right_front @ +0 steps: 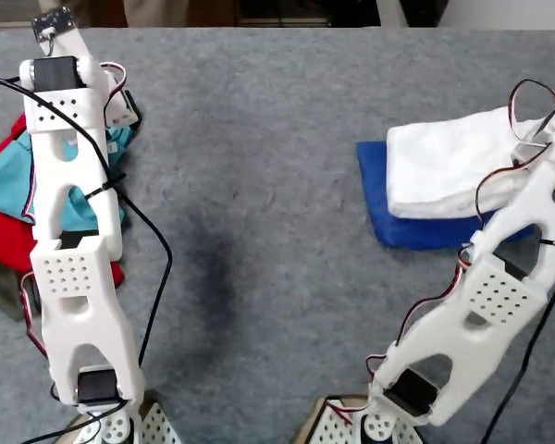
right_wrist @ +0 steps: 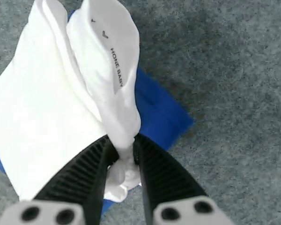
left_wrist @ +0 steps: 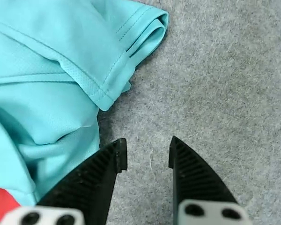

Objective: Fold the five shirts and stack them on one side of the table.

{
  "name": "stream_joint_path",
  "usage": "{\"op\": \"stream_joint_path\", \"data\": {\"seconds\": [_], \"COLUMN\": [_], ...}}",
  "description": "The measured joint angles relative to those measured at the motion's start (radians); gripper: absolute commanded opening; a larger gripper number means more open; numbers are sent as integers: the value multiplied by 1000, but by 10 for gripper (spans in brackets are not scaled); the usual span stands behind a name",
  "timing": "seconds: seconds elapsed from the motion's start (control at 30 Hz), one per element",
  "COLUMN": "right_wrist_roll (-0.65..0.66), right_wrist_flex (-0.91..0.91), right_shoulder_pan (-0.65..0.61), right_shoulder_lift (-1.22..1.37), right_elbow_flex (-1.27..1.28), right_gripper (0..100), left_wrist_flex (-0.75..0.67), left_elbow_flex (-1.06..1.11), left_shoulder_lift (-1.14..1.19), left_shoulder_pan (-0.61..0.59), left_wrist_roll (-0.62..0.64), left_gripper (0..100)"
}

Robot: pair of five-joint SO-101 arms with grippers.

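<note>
Folded blue shirt (right_front: pixel 416 231) under white shirt (right_front: pixel 444 162), teal shirt (right_front: pixel 9 180) crumpled

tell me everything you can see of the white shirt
The white shirt is soft, plain cloth, folded into a rough rectangle and lying on top of the folded blue shirt on the right side of the grey table. A strip of small print shows along one inner band. The right claw is shut on a bunched fold at one edge, raised into a ridge.

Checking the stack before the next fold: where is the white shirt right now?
In the high view the white shirt lies on the folded blue shirt at the right side, a fold of it pinched in the right end effector.
</note>
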Motion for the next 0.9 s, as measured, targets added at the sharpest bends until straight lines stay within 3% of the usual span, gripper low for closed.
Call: {"op": "stream_joint_path", "data": {"seconds": [0.23, 0.33, 0.53, 0.6, 0.73, 0.9], "right_wrist_roll": [0, 41, 129, 133, 133, 135], "right_wrist_flex": [15, 31, 32, 34, 34, 34], "right_shoulder_pan": [0, 0, 0, 0, -2, -49], "right_shoulder_lift": [0, 0, -5, -31, -147, -279], "right_elbow_flex": [0, 0, 0, 2, 23, 124], "right_gripper": [309, 373, 355, 277, 11, 76], "left_wrist_flex": [0, 0, 0, 0, 0, 0], "left_elbow_flex": [0, 0, 0, 0, 0, 11], "left_shoulder_lift": [0, -2, -80, -110, -175, -269], "left_shoulder_pan": [0, 0, 0, -3, -58, -199], "left_wrist_roll": [0, 0, 0, 0, 0, -54], "left_gripper": [160, 160, 160, 161, 161, 162]}}
